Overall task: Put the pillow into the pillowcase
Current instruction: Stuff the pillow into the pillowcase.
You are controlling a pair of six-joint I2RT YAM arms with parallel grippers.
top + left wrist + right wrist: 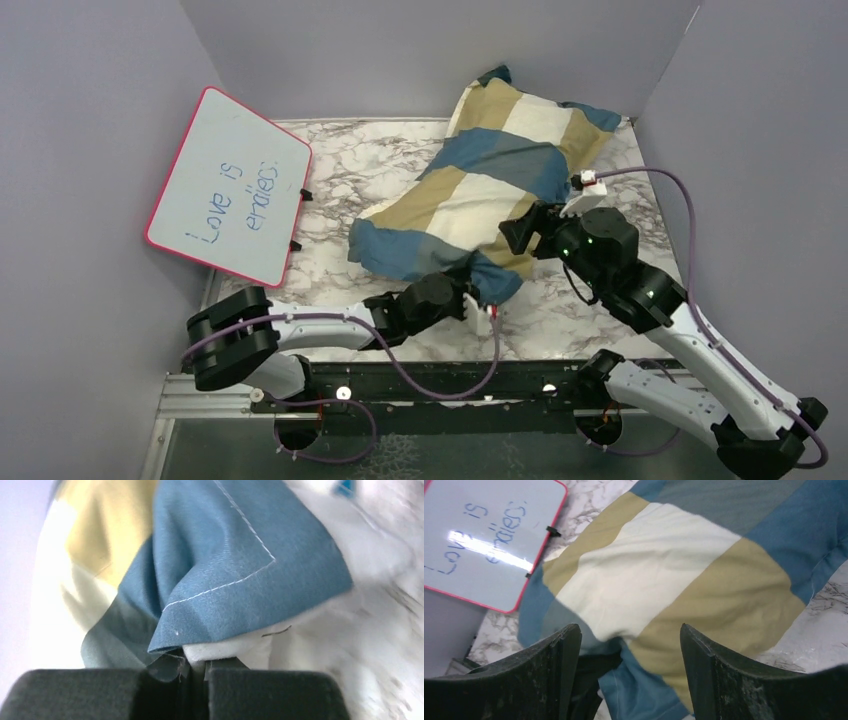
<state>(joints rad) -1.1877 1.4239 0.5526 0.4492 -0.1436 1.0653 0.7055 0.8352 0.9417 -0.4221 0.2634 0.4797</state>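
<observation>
The checked blue, tan and cream pillowcase (490,180) lies plump on the marble table (335,150), running from the back right corner toward the near middle. My left gripper (478,303) is at its near blue corner, shut on the pillowcase's (240,565) stitched edge. The white pillow (380,630) bulges out beside that edge and presses against the jaws, its blue tag (345,487) at the top. In the top view the pillow is hidden inside the case. My right gripper (520,235) hovers open over the pillowcase (664,575), with nothing between its fingers (566,645).
A pink-rimmed whiteboard (230,185) with blue writing leans against the left wall; it also shows in the right wrist view (484,540). Grey walls close in the table on the left, back and right. The arm bases sit along the near rail (430,385).
</observation>
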